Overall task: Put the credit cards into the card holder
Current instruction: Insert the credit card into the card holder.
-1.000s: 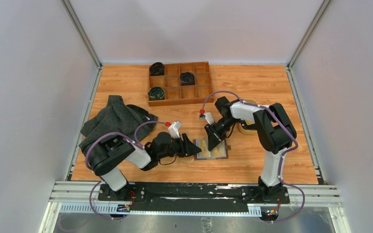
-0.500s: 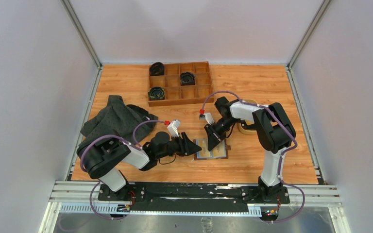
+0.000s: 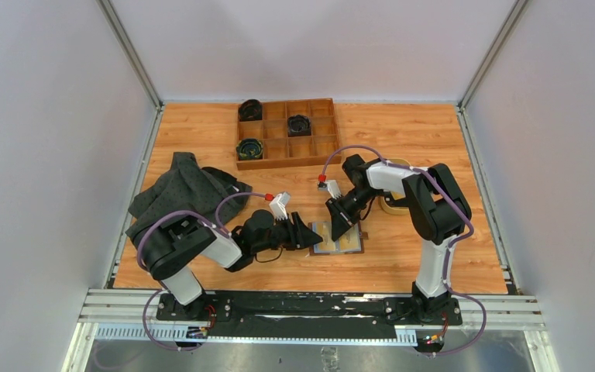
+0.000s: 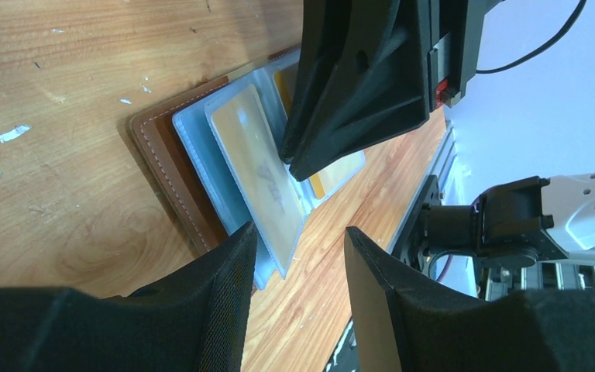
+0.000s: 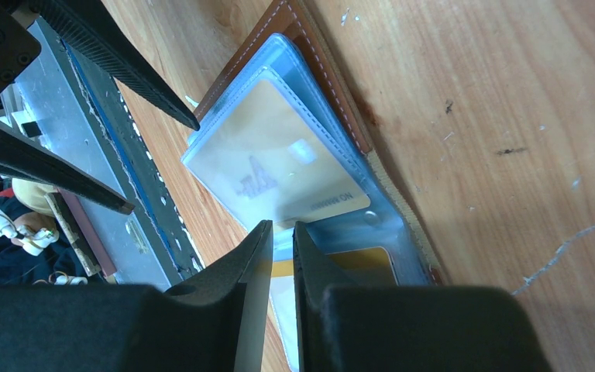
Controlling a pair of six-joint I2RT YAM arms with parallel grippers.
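Card holder [image 3: 341,242]: lies open and flat on the wooden table [image 3: 434,132], brown leather down and clear sleeves up.
Credit cards: a pale card [image 5: 279,155] sits in the card holder's top sleeve. A yellow-gold card [image 5: 356,263] shows in a sleeve under it.
Left gripper [image 4: 300,232]: low at the card holder's left edge, jaws spread, with wood showing in the gap.
Right gripper [image 5: 283,229]: tip down on the card holder's sleeves, fingers almost pressed together. I cannot tell whether they pinch a sleeve or a card.
Compartment tray [image 3: 287,132]: beyond the card holder, well apart.
Dark cloth [image 3: 182,194]: left of the card holder, well apart.
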